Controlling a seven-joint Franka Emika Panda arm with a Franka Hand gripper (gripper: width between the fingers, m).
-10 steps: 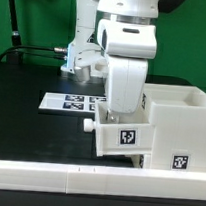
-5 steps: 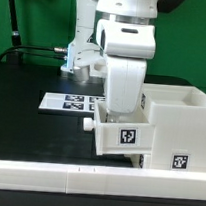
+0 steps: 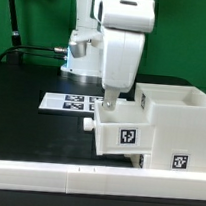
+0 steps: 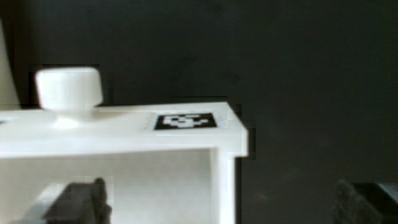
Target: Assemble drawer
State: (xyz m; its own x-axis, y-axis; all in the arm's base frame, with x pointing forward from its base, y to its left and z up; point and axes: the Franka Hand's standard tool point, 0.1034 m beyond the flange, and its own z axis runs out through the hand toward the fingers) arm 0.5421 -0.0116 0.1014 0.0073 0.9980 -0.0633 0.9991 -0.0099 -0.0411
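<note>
**Tray at the housing mouth**

Black tabletop, green backdrop. The small white plastic knobbed tray (image 3: pixel 119 130), tagged on its sides, sits against the tall white box housing (image 3: pixel 171 126). The two-finger gripper (image 3: pixel 110 103) hovers above it, fingers (image 4: pixel 75 203) spread wide, holding nothing.

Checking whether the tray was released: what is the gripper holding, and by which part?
Nothing: the gripper is open, its fingers apart and clear of the tray.
</note>
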